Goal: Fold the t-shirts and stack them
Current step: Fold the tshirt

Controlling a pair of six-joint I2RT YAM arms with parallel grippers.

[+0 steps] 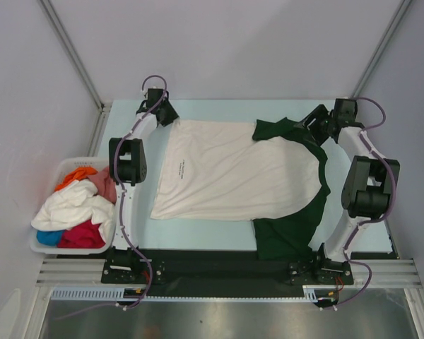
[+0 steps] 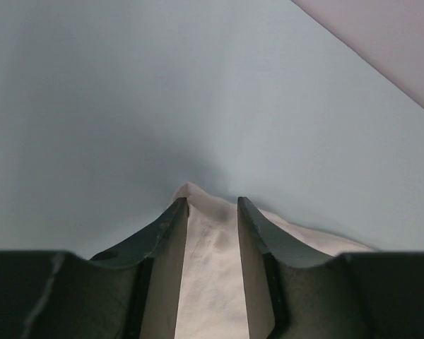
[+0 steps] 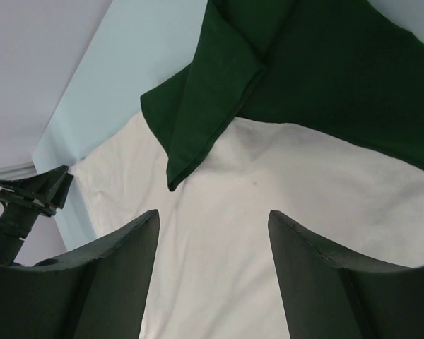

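Left wrist view: the left gripper [image 2: 212, 205] has its fingers part-way apart astride a corner of the cream t-shirt [image 2: 210, 282], with cloth bunched up between them; whether they pinch it I cannot tell; the pale blue table [image 2: 127, 106] lies beyond. In the right wrist view the right gripper [image 3: 212, 217] stands wide and holds nothing, above the cream body near a folded dark green sleeve [image 3: 205, 106]. From above, the shirt lies spread between the arms; a white basket [image 1: 71, 251] at the left holds other t-shirts [image 1: 74, 205] in white, red, orange and blue.
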